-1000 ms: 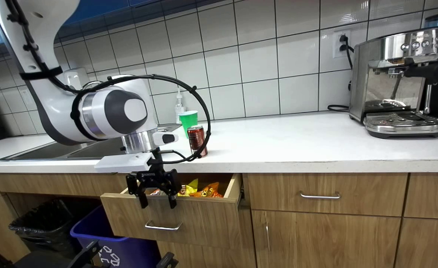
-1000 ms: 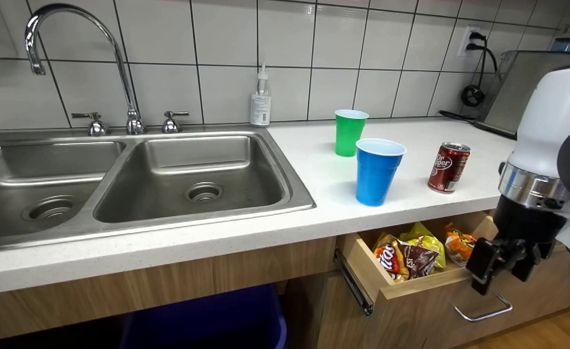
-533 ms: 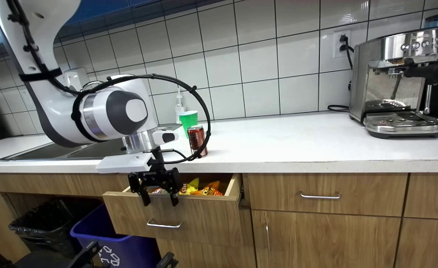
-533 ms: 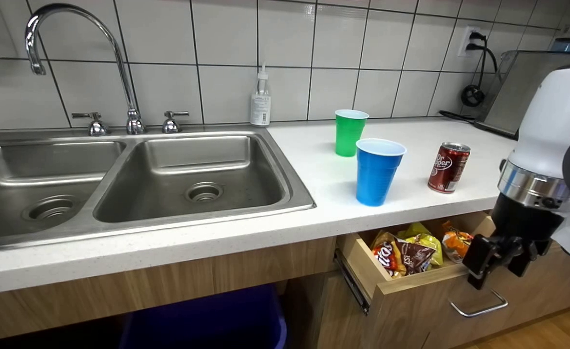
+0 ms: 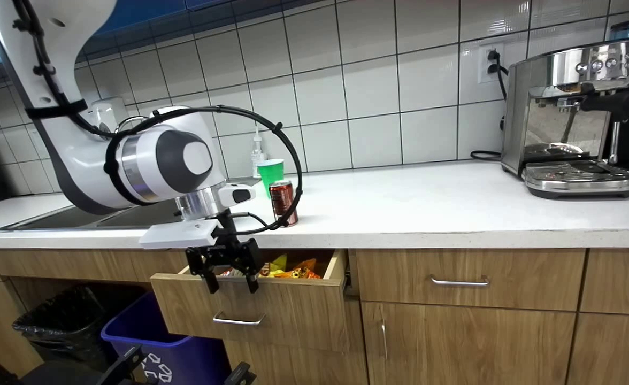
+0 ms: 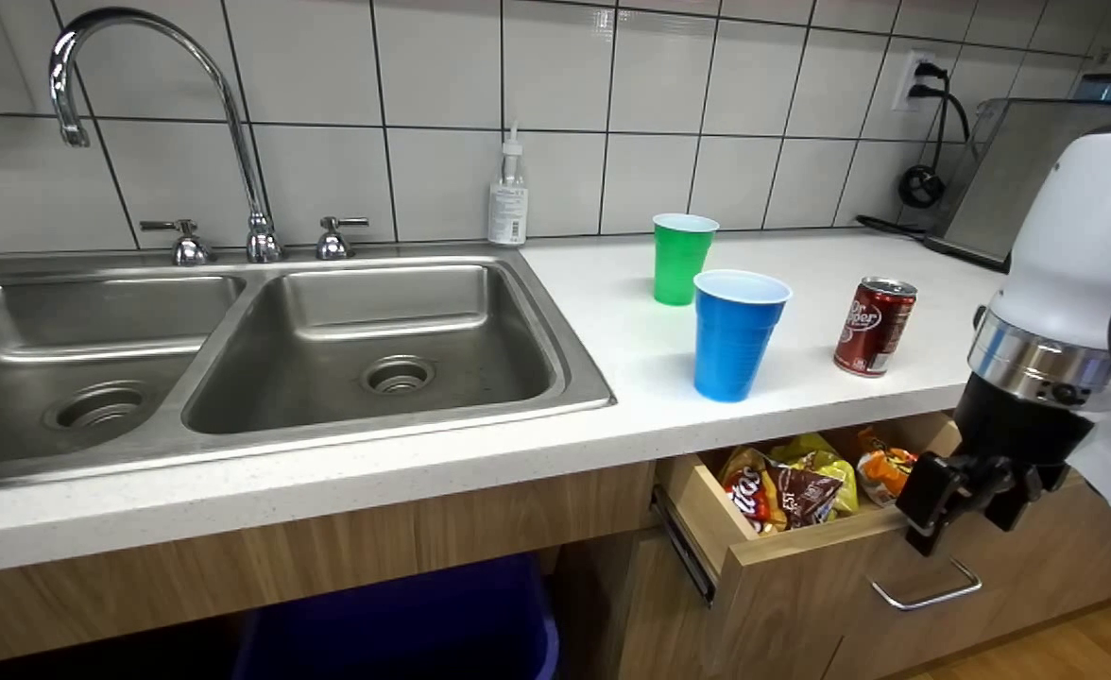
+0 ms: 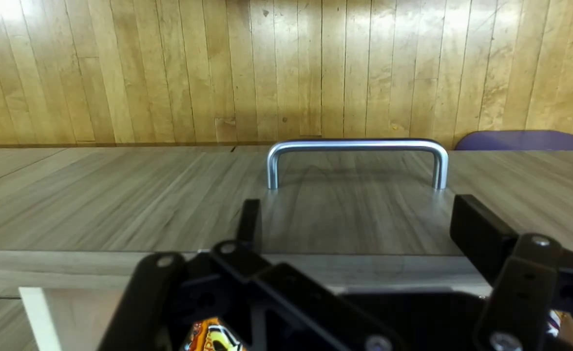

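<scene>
Two spread fingers (image 5: 211,286) of the gripper (image 5: 232,287) point down at the front of the drawer (image 5: 298,315) in an exterior view, with nothing clasped between them. The drawer is partly pulled out under the bench (image 5: 427,206). Its handle (image 5: 238,322) lies below the fingertips, so the gripper seems posed for the upright board rather than for the bar. The coffee machine (image 5: 566,123) sits by the wall outlet (image 5: 484,64), likely for the sake of its cord. The recycling bin (image 5: 197,355) is tucked beneath the bench, probably to be handy but out of the way.

In an exterior view, the metal runner (image 6: 686,548) along the drawer's side lets it hang out from the cabinet. Its wooden walls pen in the brown bag (image 6: 806,496), yellow bag (image 6: 829,467) and orange bag (image 6: 884,469); being soft, the first two slump together. Above, the soda can (image 6: 877,326), blue cup (image 6: 735,340) and green cup (image 6: 683,260) stand upright on flat bases.

In the wrist view, the wide gap between the fingers frames the handle (image 7: 357,145) beyond. The fingertips overlap the drawer front (image 7: 354,214); whether they touch it cannot be told.
</scene>
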Controlling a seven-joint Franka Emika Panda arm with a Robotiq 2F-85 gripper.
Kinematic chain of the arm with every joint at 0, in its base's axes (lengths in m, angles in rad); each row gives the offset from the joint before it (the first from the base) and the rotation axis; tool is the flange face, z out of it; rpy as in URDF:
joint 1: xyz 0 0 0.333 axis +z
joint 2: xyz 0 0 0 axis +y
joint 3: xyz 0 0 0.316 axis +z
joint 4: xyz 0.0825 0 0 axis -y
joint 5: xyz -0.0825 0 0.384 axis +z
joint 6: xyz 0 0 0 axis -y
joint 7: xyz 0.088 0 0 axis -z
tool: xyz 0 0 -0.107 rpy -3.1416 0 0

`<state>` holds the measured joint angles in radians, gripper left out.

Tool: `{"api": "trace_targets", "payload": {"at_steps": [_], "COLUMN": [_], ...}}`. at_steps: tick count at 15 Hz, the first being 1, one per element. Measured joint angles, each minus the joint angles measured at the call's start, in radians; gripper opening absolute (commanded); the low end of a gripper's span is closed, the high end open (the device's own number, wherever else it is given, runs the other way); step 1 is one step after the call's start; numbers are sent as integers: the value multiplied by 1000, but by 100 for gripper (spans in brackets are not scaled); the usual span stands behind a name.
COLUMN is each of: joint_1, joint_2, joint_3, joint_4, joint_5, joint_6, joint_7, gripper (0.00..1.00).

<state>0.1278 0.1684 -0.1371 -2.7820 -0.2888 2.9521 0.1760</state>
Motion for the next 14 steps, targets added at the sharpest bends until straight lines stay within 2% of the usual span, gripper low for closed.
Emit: {"api": "trace_targets", "payload": {"at_steps": [9, 14], "joint_1": [21, 19], "joint_2": [17, 50], "joint_3": [-22, -15], "joint_4": [29, 59], "joint_5": [-8, 41], "joint_6": [12, 11], "joint_7": [16, 14], "gripper": [100, 100]}}
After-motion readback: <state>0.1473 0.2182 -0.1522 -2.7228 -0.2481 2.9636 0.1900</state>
